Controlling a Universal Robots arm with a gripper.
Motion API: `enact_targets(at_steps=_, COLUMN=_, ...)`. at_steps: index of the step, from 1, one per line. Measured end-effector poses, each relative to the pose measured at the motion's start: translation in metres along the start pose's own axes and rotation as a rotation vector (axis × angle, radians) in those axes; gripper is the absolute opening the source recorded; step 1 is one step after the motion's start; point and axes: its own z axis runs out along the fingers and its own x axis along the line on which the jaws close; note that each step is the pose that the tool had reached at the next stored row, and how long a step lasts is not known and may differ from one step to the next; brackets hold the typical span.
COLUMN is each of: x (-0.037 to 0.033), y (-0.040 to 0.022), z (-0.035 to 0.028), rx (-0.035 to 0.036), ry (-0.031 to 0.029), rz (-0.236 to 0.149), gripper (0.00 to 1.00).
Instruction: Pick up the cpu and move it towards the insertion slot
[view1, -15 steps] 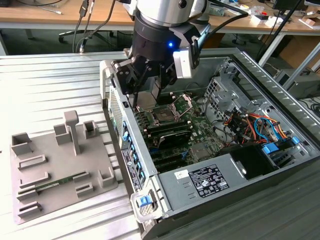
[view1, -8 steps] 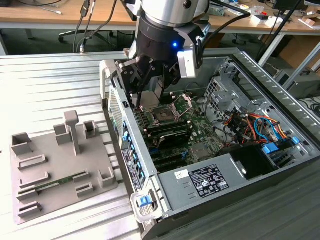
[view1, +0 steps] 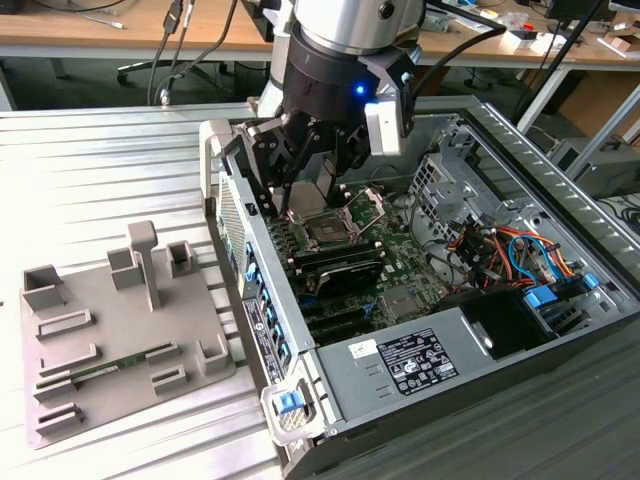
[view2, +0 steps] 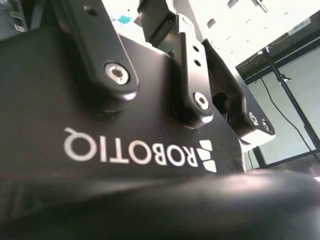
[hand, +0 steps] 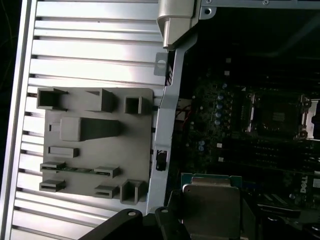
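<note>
My gripper (view1: 318, 203) hangs inside the open computer case, just above the motherboard, shut on the cpu. In the first wrist view the cpu (hand: 210, 210) is a flat pale silver square with a green rim, held by its edges between dark fingers (hand: 167, 224). The insertion slot (view1: 331, 227) lies off to one side of the gripper, its dark centre exposed and its silver retention bracket (view1: 372, 205) tipped open. In the first wrist view the insertion slot (hand: 275, 113) sits a short way off from the held cpu.
The grey plastic tray (view1: 105, 335) with raised blocks and a green memory stick (view1: 120, 362) lies on the slatted metal table (view1: 100, 180), at the exterior view's left of the case. Case walls (view1: 232, 215), black memory slots (view1: 335, 270), a power supply (view1: 410, 360) and cable bundles (view1: 510, 245) crowd the gripper.
</note>
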Motion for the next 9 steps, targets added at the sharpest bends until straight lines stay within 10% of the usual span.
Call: enact_targets(at_steps=9, x=-0.0089, y=-0.0012, z=0.0005, rx=0.0, ry=-0.0001, rz=0.0, gripper=0.55)
